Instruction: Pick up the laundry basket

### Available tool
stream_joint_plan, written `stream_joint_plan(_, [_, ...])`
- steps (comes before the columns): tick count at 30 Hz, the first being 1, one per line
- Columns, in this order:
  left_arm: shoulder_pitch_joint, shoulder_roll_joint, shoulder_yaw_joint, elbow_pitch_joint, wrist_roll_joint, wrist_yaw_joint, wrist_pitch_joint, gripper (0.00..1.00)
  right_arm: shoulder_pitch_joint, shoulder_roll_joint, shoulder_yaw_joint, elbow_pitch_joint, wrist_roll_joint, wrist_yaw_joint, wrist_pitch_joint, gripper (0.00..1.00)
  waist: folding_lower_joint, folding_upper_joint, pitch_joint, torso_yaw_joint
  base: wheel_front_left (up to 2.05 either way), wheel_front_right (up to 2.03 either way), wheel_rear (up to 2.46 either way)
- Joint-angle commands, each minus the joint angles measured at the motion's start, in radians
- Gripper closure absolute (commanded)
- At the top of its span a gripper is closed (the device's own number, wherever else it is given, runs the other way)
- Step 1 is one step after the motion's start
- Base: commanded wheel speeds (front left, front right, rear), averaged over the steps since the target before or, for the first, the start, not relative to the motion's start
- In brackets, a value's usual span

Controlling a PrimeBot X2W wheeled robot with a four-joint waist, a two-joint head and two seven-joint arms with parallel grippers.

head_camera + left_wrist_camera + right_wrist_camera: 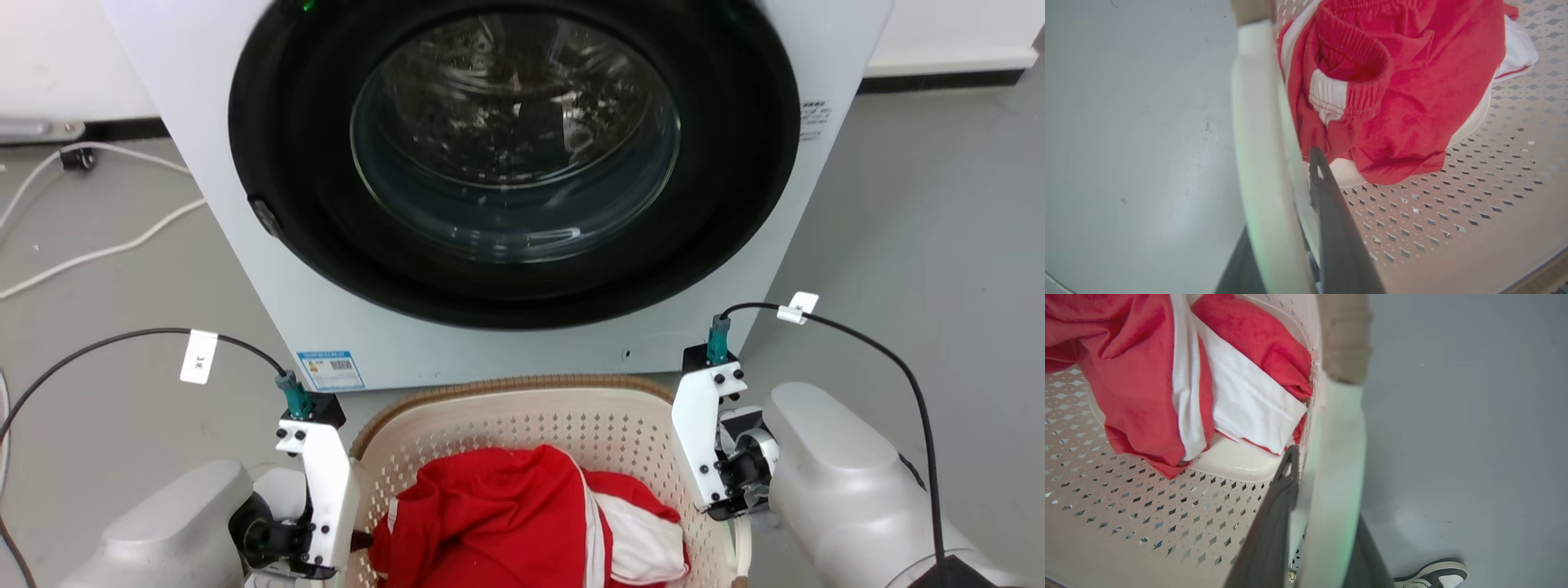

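Note:
The laundry basket (pixel 522 420), beige with perforated walls and a brown woven-look rim, is being lifted just in front of the washing machine. Red and white clothes (pixel 522 523) lie inside it. My left gripper (pixel 355 539) is at its left side and my right gripper (pixel 735 531) at its right side. In the left wrist view my left gripper (pixel 1282 204) straddles the white handle (pixel 1257 134), one finger (pixel 1331 220) inside the wall and one outside. In the right wrist view my right gripper (pixel 1327 498) grips the opposite white handle (pixel 1337 457) the same way.
The white washing machine (pixel 522 163), its round door shut, stands close behind the basket. White cables (pixel 98 245) trail over the grey floor at the left. A person's shoe (pixel 1433 575) rests on the floor beside the basket's right side.

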Motion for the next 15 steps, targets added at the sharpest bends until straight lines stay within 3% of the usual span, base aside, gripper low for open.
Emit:
stream_joint_plan(1, [0.035, 0.044, -0.020, 0.013, 0.000, -0.003, 0.038, 1.00, 0.004, -0.039, 0.012, 0.000, -0.006, -0.001, 0.004, 1.00, 0.0002, 0.0000, -0.032, -0.003, 0.00, 0.00, 0.00])
stream_joint_plan(15, [0.021, 0.023, -0.038, 0.023, -0.040, -0.004, 0.129, 1.00, 0.016, -0.038, 0.049, -0.034, 0.055, 0.000, 0.069, 1.00, 0.0002, 0.0000, -0.089, 0.004, 0.00, 0.00, 0.00])
